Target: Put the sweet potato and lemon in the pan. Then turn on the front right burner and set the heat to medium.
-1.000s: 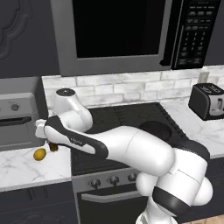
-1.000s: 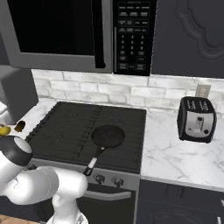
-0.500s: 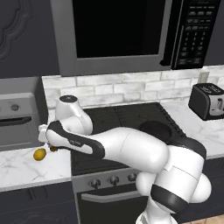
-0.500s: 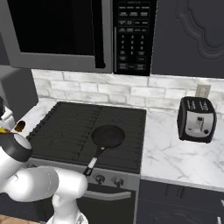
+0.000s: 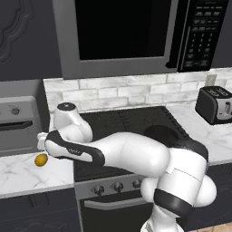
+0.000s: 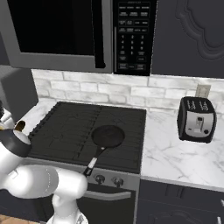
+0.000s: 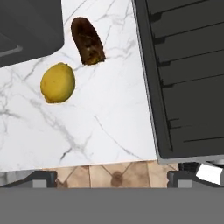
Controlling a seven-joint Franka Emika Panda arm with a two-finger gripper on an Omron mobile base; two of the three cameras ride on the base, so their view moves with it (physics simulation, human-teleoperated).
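While the pan [image 6: 108, 136] sits empty on the black cooktop [image 6: 65, 131], toward its front right part, neither food item has been moved into it, so by my judgement the task is only at its start. The lemon [image 7: 57, 82] and the sweet potato [image 7: 88, 40] both lie on the marble counter [image 7: 105, 127] on the left side of the cooktop, apart from each other with a small gap, and well apart from the pan. In the left base view the lemon [image 5: 41, 159] shows on this counter just beside the arm's wrist. In the right base view a brown end, probably the sweet potato [image 6: 19, 126], peeks out just off the cooktop's left edge.

Both pick-and-place steps are left to do, and after them the front right burner [image 6: 114, 146] must be switched on and set to medium. No flame is visible there; the knobs [image 6: 99, 178] on the front panel are too small to read.

The gripper [image 7: 112, 178] hangs above the counter near the cooktop's left edge. Its two fingertips stand wide apart with nothing between them.

Compared with half a second ago, the hand has gone further to the left and away from the cooktop, and the arm's elbow has turned with it. The lemon, the sweet potato and the pan have not moved.
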